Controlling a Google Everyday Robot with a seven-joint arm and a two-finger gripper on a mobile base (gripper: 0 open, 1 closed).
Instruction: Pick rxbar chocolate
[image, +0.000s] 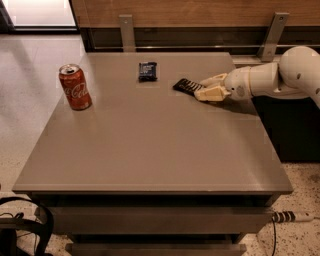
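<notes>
Well right of the red metal cola can (75, 87) on the grey surface (150, 150): long slim black wrapped bar with white lettering (186, 86), right end at the cream gripper (202, 88). Clenched or released: cannot tell.

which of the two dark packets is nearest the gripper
The long, slim black bar with white lettering: one end lies right at the gripper, towards the table's right side. The squarish dark blue packet lies apart, further left.

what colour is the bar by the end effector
The rxbar chocolate is black with white lettering, in the camera view; the end effector is at its right end.
</notes>
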